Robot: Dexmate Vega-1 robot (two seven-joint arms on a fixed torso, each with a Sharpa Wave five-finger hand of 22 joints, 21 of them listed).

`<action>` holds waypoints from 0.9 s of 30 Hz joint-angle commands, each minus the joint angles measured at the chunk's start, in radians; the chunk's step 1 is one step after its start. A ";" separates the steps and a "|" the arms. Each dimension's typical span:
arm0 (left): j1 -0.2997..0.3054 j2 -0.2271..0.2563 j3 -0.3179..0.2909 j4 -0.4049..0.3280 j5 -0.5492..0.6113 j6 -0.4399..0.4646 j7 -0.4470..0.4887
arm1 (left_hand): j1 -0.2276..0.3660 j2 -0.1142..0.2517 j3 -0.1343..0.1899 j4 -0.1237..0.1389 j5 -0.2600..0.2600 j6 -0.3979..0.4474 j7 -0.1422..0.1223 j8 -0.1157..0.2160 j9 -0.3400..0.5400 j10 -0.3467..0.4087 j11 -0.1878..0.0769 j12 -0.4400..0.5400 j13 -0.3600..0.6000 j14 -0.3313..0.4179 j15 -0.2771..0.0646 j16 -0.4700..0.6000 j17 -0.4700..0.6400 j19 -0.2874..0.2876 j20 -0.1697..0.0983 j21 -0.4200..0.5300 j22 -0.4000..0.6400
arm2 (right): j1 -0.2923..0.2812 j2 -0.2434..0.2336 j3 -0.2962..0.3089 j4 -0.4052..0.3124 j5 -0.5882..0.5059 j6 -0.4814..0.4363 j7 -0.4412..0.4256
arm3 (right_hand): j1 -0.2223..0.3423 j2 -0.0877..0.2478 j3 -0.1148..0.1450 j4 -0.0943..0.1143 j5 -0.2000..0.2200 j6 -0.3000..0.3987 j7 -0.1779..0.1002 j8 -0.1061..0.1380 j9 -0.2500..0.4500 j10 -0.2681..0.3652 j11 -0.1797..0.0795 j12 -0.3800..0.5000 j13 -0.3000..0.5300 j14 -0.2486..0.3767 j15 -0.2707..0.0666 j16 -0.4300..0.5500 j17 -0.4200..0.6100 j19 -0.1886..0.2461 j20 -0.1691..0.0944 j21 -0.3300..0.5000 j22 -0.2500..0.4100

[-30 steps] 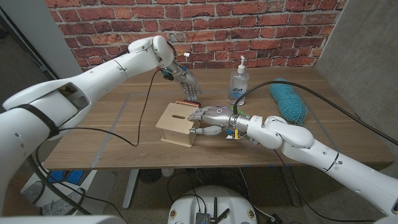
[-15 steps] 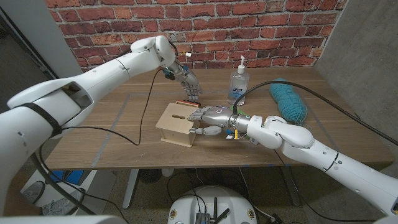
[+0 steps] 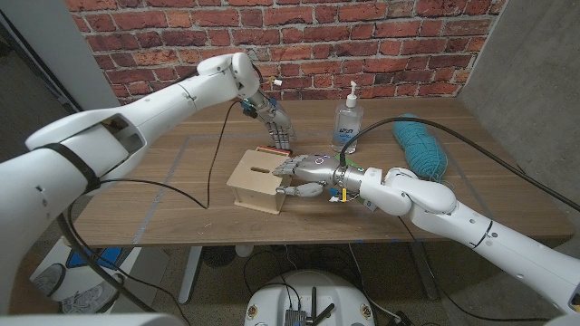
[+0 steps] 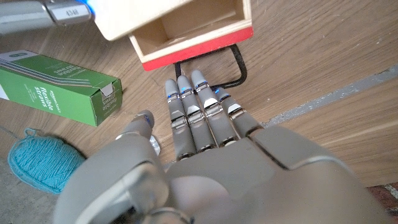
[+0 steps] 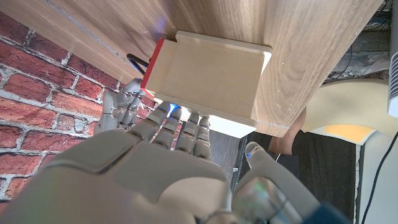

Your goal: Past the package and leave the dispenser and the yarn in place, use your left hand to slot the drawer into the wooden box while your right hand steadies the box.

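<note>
Brick-backed wooden table (image 3: 181,195): at frame centre the right hand (image 3: 306,172) rests open against the wooden box (image 3: 258,179), while the left hand (image 3: 276,129), fingers straight and together, holds nothing behind the part-inserted red-edged drawer (image 4: 198,47), which likely needs pushing home.

Brightness: even and moderate in all three views; soft shadows.
Glare: pale sheen on the tabletop (image 5: 298,37) in the right wrist view; white arm shells bright in the head view.
Focus: head view sharp; left robot hand (image 4: 205,168) and right robot hand (image 5: 149,174) blurred close to the wrist lenses.
Distortion: arms bulge at the head view's edges.
</note>
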 commanded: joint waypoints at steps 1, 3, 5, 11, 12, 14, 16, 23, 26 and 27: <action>-0.018 -0.026 0.021 0.057 -0.005 -0.015 -0.025 | -0.015 0.001 0.008 0.000 -0.006 0.002 -0.002 0.008 0.001 0.010 -0.006 0.005 0.003 0.005 -0.066 0.003 0.003 -0.004 -0.104 0.001 -0.001 | 0.001 0.002 -0.001 0.006 0.005 0.001 -0.001 | -0.006 0.113 0.008 0.001 -0.003 0.011 0.000 0.001 0.004 0.008 0.005 0.002 0.004 0.010 -0.074 -0.002 0.001 0.007 -0.121 0.005 0.000; -0.019 -0.028 0.022 0.060 -0.005 -0.016 -0.027 | -0.018 0.001 0.008 0.001 -0.006 0.003 -0.002 0.008 0.001 0.010 -0.008 0.005 0.003 0.005 -0.067 0.003 0.003 -0.004 -0.105 0.001 -0.001 | 0.001 0.003 -0.002 0.007 0.005 0.000 -0.004 | -0.006 0.113 0.008 0.001 -0.003 0.011 0.000 0.001 0.004 0.009 0.006 0.002 0.004 0.010 -0.074 -0.002 0.001 0.007 -0.121 0.005 0.000; -0.023 -0.030 0.025 0.067 -0.005 -0.021 -0.032 | -0.020 0.001 0.009 0.001 -0.006 0.006 -0.002 0.009 0.001 0.013 -0.008 0.006 0.003 0.008 -0.068 0.004 0.003 -0.004 -0.104 0.002 -0.001 | 0.003 0.003 -0.002 0.008 0.005 0.000 -0.003 | -0.006 0.113 0.008 0.001 -0.003 0.011 0.000 0.001 0.004 0.008 0.005 0.002 0.004 0.010 -0.074 -0.002 0.001 0.008 -0.122 0.005 0.000; -0.028 -0.034 0.028 0.076 -0.007 -0.026 -0.039 | -0.040 0.002 0.015 0.004 -0.006 0.030 0.000 0.017 0.001 0.047 -0.019 0.017 0.003 0.031 -0.071 0.010 0.004 0.002 -0.108 0.006 -0.001 | 0.007 0.004 -0.002 0.011 0.003 0.002 -0.007 | -0.007 0.113 0.008 0.001 -0.003 0.011 0.000 0.001 0.004 0.007 0.005 0.001 0.004 0.009 -0.073 -0.003 0.001 0.008 -0.122 0.005 0.000; -0.030 -0.036 0.030 0.079 -0.007 -0.028 -0.042 | -0.041 0.002 0.016 0.004 -0.005 0.031 -0.001 0.017 0.001 0.048 -0.020 0.017 0.003 0.032 -0.071 0.010 0.004 0.003 -0.109 0.006 -0.001 | 0.007 0.004 -0.002 0.011 0.003 0.001 -0.006 | -0.007 0.113 0.008 0.001 -0.003 0.011 0.000 0.001 0.004 0.006 0.006 0.001 0.004 0.009 -0.074 -0.003 0.001 0.008 -0.122 0.005 0.000; -0.030 -0.037 0.031 0.080 -0.006 -0.023 -0.043 | -0.044 0.002 0.018 0.004 -0.005 0.037 -0.002 0.019 0.001 0.054 -0.015 0.019 0.003 0.037 -0.071 0.011 0.004 0.005 -0.110 0.007 -0.001 | 0.009 0.005 -0.002 0.012 0.004 0.001 -0.005 | -0.007 0.113 0.008 0.001 -0.003 0.011 -0.001 0.001 0.004 0.006 0.005 0.001 0.004 0.009 -0.074 -0.003 0.001 0.008 -0.123 0.005 0.000; -0.033 -0.041 0.033 0.090 -0.009 -0.029 -0.051 | -0.046 0.002 0.019 0.005 -0.005 0.039 -0.002 0.019 0.001 0.056 -0.016 0.019 0.004 0.040 -0.072 0.011 0.004 0.006 -0.111 0.007 -0.001 | 0.009 0.005 -0.002 0.012 0.006 0.000 -0.004 | -0.007 0.113 0.008 0.001 -0.004 0.010 -0.001 0.000 0.004 0.006 0.004 0.001 0.004 0.008 -0.074 -0.003 0.002 0.008 -0.123 0.005 0.000; -0.041 -0.051 0.043 0.111 -0.013 -0.028 -0.072 | -0.057 0.002 0.025 0.005 -0.005 0.049 0.001 0.020 0.001 0.069 -0.015 0.020 0.004 0.055 -0.076 0.013 0.004 0.008 -0.111 0.007 -0.002 | 0.008 0.004 -0.002 0.010 0.005 -0.003 -0.004 | -0.007 0.114 0.008 0.001 -0.004 0.010 0.000 0.000 0.004 0.004 0.005 0.000 0.004 0.007 -0.073 -0.004 0.002 0.008 -0.123 0.005 0.000; -0.044 -0.054 0.046 0.118 -0.017 -0.030 -0.081 | -0.063 0.003 0.028 0.005 -0.004 0.056 0.002 0.021 0.001 0.074 -0.015 0.020 0.004 0.062 -0.081 0.013 0.004 0.011 -0.112 0.008 -0.002 | 0.008 0.003 -0.002 0.009 0.005 -0.002 -0.005 | -0.006 0.114 0.009 0.001 -0.004 0.010 -0.001 0.000 0.004 0.005 0.006 0.000 0.004 0.007 -0.073 -0.004 0.002 0.008 -0.123 0.005 0.000; -0.047 -0.057 0.049 0.124 -0.018 -0.030 -0.089 | -0.066 0.004 0.030 0.006 -0.004 0.057 0.002 0.020 0.001 0.078 -0.018 0.021 0.004 0.066 -0.082 0.013 0.004 0.016 -0.112 0.010 -0.002 | 0.008 0.003 -0.002 0.010 0.004 -0.002 -0.006 | -0.006 0.114 0.009 0.001 -0.004 0.010 -0.001 0.000 0.004 0.005 0.006 0.000 0.004 0.007 -0.073 -0.004 0.002 0.008 -0.123 0.005 0.000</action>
